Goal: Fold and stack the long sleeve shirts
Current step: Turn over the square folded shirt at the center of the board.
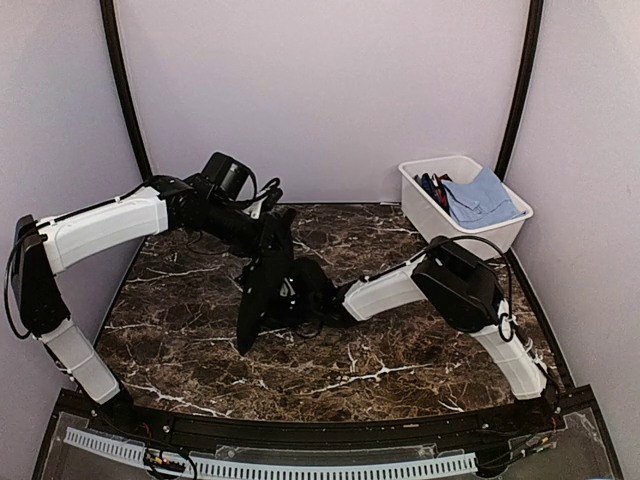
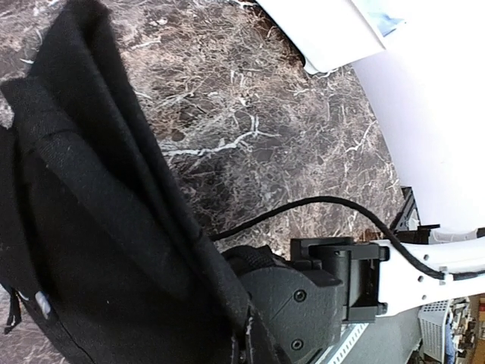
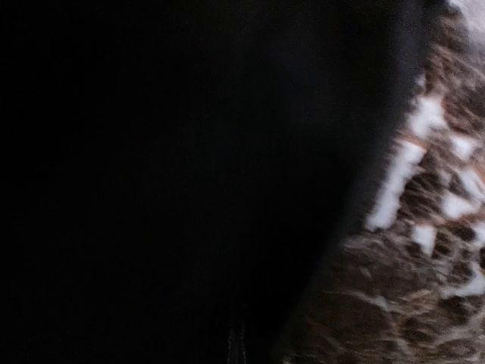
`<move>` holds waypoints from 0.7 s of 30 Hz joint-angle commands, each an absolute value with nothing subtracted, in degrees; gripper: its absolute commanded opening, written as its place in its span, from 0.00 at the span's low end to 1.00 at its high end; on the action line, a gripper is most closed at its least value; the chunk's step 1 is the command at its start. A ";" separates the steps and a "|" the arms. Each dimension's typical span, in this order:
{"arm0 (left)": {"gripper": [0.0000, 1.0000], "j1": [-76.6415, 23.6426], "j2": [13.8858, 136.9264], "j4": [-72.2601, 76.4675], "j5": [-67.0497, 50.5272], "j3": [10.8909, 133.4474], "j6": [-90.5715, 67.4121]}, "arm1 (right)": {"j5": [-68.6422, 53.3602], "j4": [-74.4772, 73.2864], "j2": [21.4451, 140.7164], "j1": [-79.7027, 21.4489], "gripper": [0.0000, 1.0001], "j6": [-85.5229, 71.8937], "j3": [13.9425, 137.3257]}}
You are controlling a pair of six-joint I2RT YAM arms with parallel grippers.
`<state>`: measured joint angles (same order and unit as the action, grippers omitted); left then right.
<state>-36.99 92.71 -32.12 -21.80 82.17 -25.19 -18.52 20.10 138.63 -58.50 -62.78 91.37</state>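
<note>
- Shirt, black (image 1: pixel 262 290), long sleeve: hangs in a narrow drape over the middle of the table, its top edge raised and its lower end reaching down to the surface. Small white marks show on the cloth near its middle.
- Left hand (image 1: pixel 274 222), mine: fingers together, clamped on the shirt's top edge and carrying the drape above the table.
- Right hand (image 1: pixel 318 297), mine: fingers together, sunk into the bunched lower folds. The tips are hidden, so I cannot tell whether cloth is pinched. My wrist view is mostly black fabric.
- Table (image 1: pixel 400 360): dark marble pattern with white veins.
- Bin (image 1: pixel 495 236), white: far right corner, well apart from the shirt.
- Blue cloth (image 1: pixel 482 198): folded, lying in the bin beside other dark items.
</note>
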 commanded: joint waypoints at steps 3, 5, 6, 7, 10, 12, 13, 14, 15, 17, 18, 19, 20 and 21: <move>0.00 -37.27 90.00 -26.75 -26.19 77.49 -26.85 | -20.35 36.80 135.07 -55.24 0.04 -69.35 80.75; 0.00 -37.27 89.46 -26.82 -26.23 76.65 -26.81 | -20.25 38.86 134.08 -54.50 0.05 -69.86 77.95; 0.00 -37.27 89.18 -26.73 -26.16 75.94 -26.96 | -20.28 39.45 133.61 -54.23 0.05 -69.83 76.69; 0.00 -37.27 88.98 -26.35 -26.09 75.63 -27.06 | -20.21 39.80 132.97 -54.01 0.05 -69.60 76.02; 0.00 -37.27 88.11 -25.78 -25.79 74.30 -27.44 | -18.76 39.99 130.24 -53.56 0.05 -68.70 71.98; 0.00 -37.27 88.04 -25.80 -25.75 74.12 -27.44 | -17.87 40.22 127.45 -53.09 0.05 -67.84 69.05; 0.00 -37.27 88.10 -25.79 -25.79 74.10 -27.43 | -17.74 40.33 125.90 -52.82 0.06 -67.33 67.55; 0.00 -37.27 88.08 -25.81 -25.96 74.05 -27.42 | -17.72 40.11 124.27 -52.51 0.06 -66.72 66.22; 0.00 -37.22 88.11 -25.66 -26.24 73.86 -27.49 | -17.88 39.70 122.65 -52.21 0.06 -66.24 64.98; 0.00 -37.40 88.39 -25.37 -26.24 73.76 -27.65 | -17.97 39.40 118.56 -51.59 0.08 -65.11 61.86; 0.00 -37.51 88.54 -25.30 -26.26 73.75 -27.71 | -17.84 38.63 115.68 -51.35 0.08 -64.14 60.29; 0.00 -37.94 88.97 -25.04 -26.10 73.85 -27.87 | -17.51 37.10 113.01 -51.02 0.09 -63.11 58.99; 0.00 -38.31 89.22 -24.91 -25.97 73.88 -28.00 | -16.72 35.16 110.25 -50.71 0.10 -61.81 57.66; 0.00 -39.11 89.98 -24.49 -25.56 73.97 -28.47 | -15.48 32.21 107.34 -50.53 0.11 -60.52 56.38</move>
